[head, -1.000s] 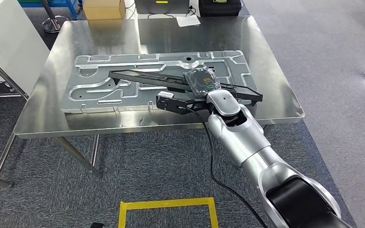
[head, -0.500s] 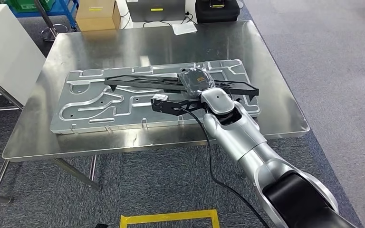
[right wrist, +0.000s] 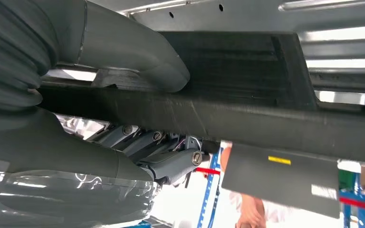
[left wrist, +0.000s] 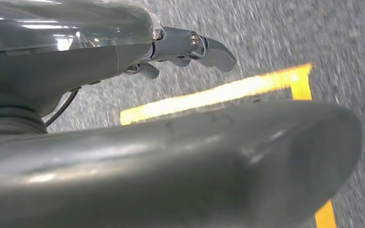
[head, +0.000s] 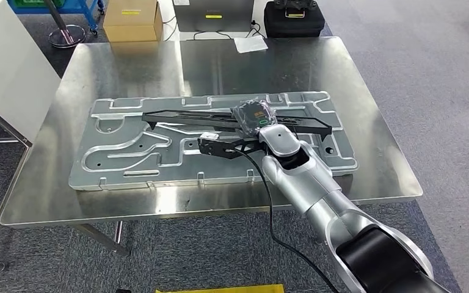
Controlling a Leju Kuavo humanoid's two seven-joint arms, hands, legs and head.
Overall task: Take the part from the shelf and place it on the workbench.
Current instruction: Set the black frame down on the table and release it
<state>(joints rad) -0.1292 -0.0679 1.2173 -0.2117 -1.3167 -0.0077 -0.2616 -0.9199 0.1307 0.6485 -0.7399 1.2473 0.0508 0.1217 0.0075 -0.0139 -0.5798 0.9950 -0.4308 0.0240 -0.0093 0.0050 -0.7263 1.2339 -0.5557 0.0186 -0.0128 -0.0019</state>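
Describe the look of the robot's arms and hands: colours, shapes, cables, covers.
The right arm is glossy silver with rounded segments, turning black near the shoulder. A black cable hangs from its wrist. The right hand is dark under a clear plastic wrap. The left hand has grey fingers and a similar clear cover.

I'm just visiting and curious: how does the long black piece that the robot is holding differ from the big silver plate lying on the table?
The black part is a slim, dark, matte bar; the silver plate is broad, pale and shiny, with stamped grooves. The black part is gripped by the right robot hand and lies across above the plate; the plate lies flat on the steel table, held by nothing. Both are long, flat shapes running side to side over the table.
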